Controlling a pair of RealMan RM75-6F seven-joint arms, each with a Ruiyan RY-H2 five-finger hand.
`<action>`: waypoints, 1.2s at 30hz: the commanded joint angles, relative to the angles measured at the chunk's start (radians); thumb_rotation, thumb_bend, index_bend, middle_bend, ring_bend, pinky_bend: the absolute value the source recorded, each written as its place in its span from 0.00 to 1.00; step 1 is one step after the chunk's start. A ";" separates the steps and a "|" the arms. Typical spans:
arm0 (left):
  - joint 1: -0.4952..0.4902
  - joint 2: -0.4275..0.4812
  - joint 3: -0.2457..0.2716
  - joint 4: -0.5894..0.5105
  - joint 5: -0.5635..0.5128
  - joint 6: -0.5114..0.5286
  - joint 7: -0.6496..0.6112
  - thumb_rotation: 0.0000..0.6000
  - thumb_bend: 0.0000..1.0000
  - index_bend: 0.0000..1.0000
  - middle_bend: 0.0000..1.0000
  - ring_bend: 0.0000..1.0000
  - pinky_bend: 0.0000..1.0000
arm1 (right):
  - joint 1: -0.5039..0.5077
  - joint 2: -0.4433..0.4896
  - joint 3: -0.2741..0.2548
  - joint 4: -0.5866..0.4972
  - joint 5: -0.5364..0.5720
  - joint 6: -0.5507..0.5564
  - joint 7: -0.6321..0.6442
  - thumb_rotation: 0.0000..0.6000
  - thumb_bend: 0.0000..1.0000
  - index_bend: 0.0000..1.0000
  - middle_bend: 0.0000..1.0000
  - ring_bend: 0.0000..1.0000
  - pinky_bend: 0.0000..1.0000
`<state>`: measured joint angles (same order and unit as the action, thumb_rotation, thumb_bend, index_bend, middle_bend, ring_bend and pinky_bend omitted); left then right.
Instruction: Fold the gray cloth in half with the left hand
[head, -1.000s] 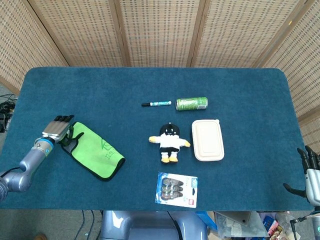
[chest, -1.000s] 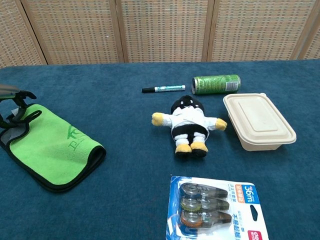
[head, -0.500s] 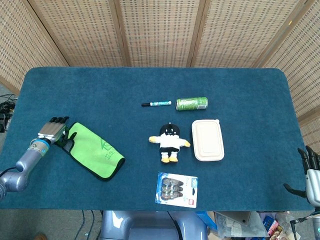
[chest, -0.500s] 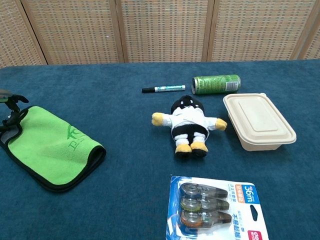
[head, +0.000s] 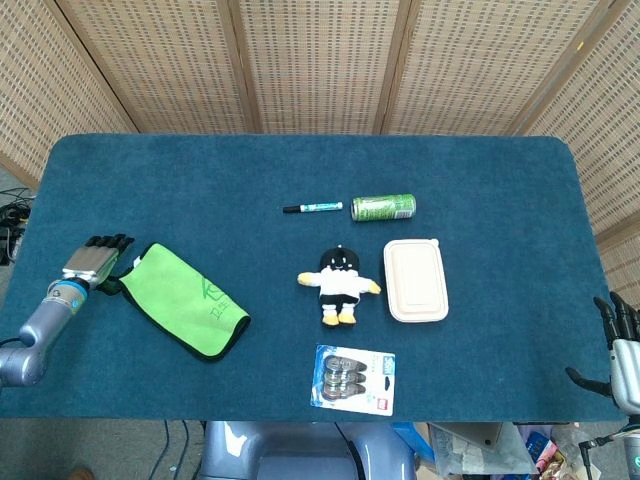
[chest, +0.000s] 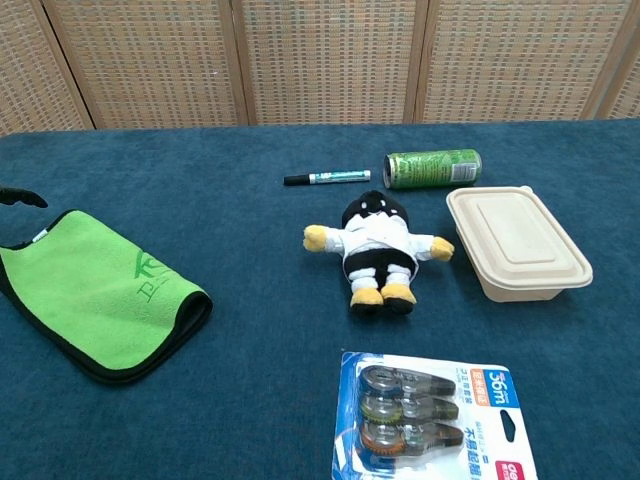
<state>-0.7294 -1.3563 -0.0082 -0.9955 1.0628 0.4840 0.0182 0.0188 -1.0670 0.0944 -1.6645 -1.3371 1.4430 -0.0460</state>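
The cloth (head: 190, 300) lies folded on the left of the blue table, its bright green side up with a dark gray border and underside showing at the edges; the chest view shows the cloth (chest: 100, 290) doubled over at its right end. My left hand (head: 92, 260) sits just off the cloth's upper-left corner, fingers extended and apart, holding nothing. In the chest view only a dark fingertip (chest: 22, 196) pokes in at the left edge. My right hand (head: 620, 345) hangs over the table's right front corner, fingers spread and empty.
A plush penguin (head: 340, 283) lies mid-table, with a beige lidded box (head: 415, 280) to its right. Behind them are a green can (head: 383, 207) on its side and a marker pen (head: 313, 208). A blister pack of correction tapes (head: 354, 378) sits at the front edge.
My left hand has let go of the cloth's left corner and drawn back to the left, away from it. The cloth stays folded. The right hand has not moved.
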 joint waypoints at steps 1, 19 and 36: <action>0.007 0.007 -0.004 -0.003 0.007 0.005 -0.012 1.00 0.40 0.00 0.00 0.00 0.00 | 0.000 0.000 -0.001 -0.001 -0.002 0.001 -0.001 1.00 0.00 0.00 0.00 0.00 0.00; 0.223 0.368 -0.045 -0.365 0.107 0.385 -0.135 1.00 0.35 0.00 0.00 0.00 0.00 | -0.014 0.025 -0.014 -0.038 -0.058 0.037 0.027 1.00 0.00 0.00 0.00 0.00 0.00; 0.471 0.375 -0.027 -0.693 0.209 0.869 0.018 1.00 0.29 0.00 0.00 0.00 0.00 | -0.018 0.031 -0.021 -0.026 -0.090 0.046 0.081 1.00 0.00 0.00 0.00 0.00 0.00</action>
<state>-0.3063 -0.9588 -0.0394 -1.6274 1.2662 1.2807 -0.0257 0.0016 -1.0353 0.0735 -1.6926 -1.4245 1.4874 0.0326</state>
